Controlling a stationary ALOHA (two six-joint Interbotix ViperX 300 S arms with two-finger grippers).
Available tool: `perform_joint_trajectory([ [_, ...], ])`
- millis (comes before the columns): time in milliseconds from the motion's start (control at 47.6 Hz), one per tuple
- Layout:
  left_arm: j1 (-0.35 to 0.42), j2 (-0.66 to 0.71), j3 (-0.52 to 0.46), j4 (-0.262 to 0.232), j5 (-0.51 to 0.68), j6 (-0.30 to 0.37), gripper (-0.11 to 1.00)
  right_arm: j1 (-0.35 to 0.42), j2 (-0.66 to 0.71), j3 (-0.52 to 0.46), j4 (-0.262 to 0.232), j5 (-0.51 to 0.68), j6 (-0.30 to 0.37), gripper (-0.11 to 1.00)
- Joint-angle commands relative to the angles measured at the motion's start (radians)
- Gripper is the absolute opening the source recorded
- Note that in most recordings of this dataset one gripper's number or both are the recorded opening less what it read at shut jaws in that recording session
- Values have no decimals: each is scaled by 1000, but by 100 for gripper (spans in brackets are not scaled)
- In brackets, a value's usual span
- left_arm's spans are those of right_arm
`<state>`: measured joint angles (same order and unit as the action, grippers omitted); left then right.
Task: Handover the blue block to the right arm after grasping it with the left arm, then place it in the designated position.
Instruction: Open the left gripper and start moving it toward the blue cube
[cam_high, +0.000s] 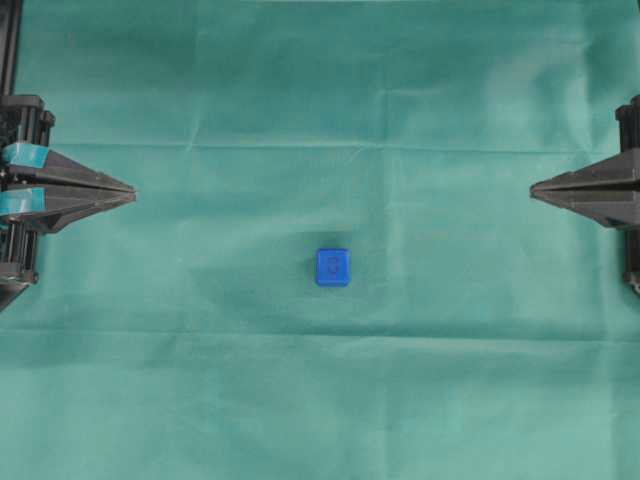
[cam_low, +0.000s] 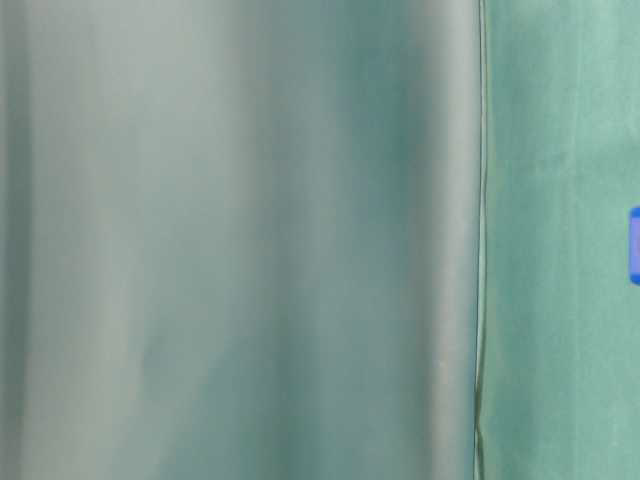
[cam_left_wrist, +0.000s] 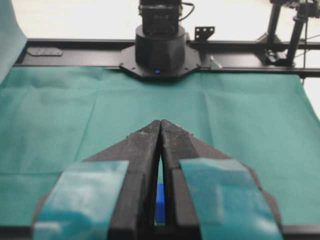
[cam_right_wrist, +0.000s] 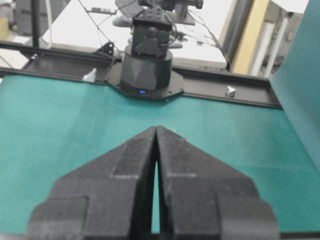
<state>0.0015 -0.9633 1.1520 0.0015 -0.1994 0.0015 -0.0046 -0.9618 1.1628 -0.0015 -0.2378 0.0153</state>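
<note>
Blue block (cam_high: 333, 267) alone in the middle of the green cloth (cam_high: 320, 400), seen whole from overhead. Left gripper (cam_high: 130, 190) with teal bands at the far left edge, fingers pressed together, holding nothing. Right gripper (cam_high: 534, 188) at the far right edge, also pressed together and bare. From the left wrist, only a thin blue strip of block (cam_left_wrist: 159, 202) peeking through the finger gap. From table level, just a blue sliver (cam_low: 634, 245) at the right edge. From the right wrist, no block, only the other arm's black base (cam_right_wrist: 146, 72) far off.
</note>
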Motion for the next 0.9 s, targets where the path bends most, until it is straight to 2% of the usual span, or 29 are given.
perform_joint_trajectory([
  [0,0,8,-25,-2,-6,2,2,-3,6,-31,5,8,5,0],
  [126,0,9,-26,-2,-5,3,2,-5,5,-32,5,12,8,0],
  [231,0,9,-26,-2,-8,3,11,-8,5,-38,6,11,12,4],
  [294,2,9,-28,-2,-11,2,23,-14,3,-41,15,12,20,17],
  [336,0,9,-28,-2,-11,0,35,-17,3,-43,18,12,28,27],
  [504,0,9,-29,-2,-5,0,82,-31,8,-48,23,34,55,78],
  [588,2,9,-29,-2,-5,0,97,-32,9,-51,23,46,66,92],
  [630,0,9,-29,0,-5,0,100,-32,9,-52,23,49,69,94],
  [881,0,9,-29,-2,-5,-3,100,-37,9,-52,23,51,71,94],
])
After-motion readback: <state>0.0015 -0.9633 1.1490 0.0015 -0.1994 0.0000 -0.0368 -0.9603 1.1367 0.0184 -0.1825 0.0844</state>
